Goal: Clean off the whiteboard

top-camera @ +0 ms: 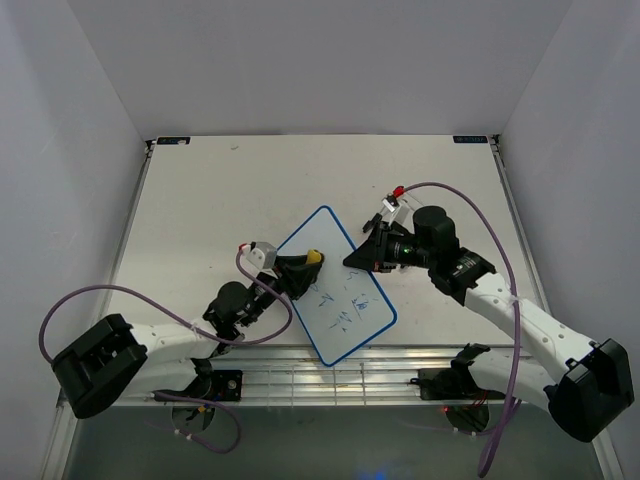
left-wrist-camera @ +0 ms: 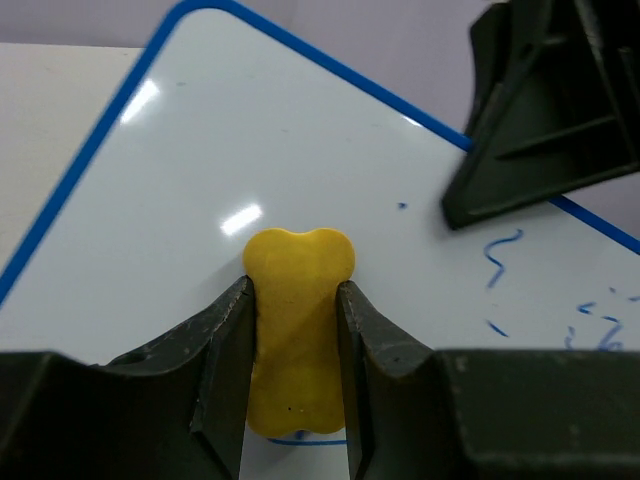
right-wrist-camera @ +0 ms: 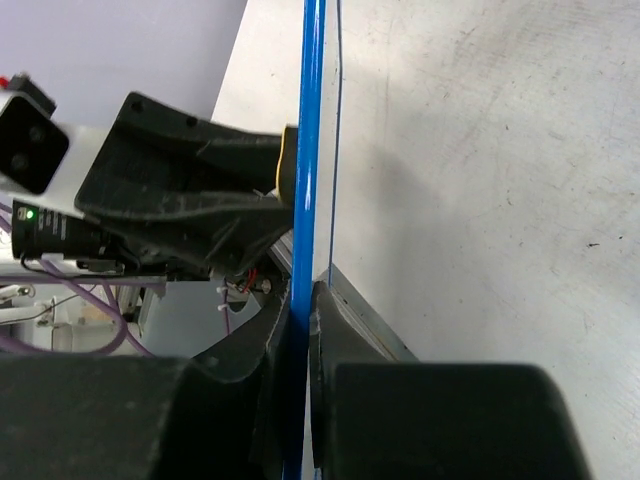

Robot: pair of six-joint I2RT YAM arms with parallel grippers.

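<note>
The whiteboard [top-camera: 335, 285], white with a blue rim, is held tilted over the table's near middle, with blue scribbles on its right half. My left gripper [top-camera: 297, 270] is shut on the yellow peanut-shaped eraser [top-camera: 313, 258], which presses against the board's left part. In the left wrist view the eraser [left-wrist-camera: 297, 325] sits between both fingers on the white surface [left-wrist-camera: 250, 150], with blue marks [left-wrist-camera: 500, 255] to its right. My right gripper [top-camera: 362, 257] is shut on the board's right edge; in the right wrist view the blue rim [right-wrist-camera: 310, 150] runs edge-on between its fingers.
The table [top-camera: 220, 190] is a pale worn surface with walls at left, right and back. A metal slatted rail [top-camera: 330, 375] runs along the near edge between the arm bases. Purple cables loop from both arms.
</note>
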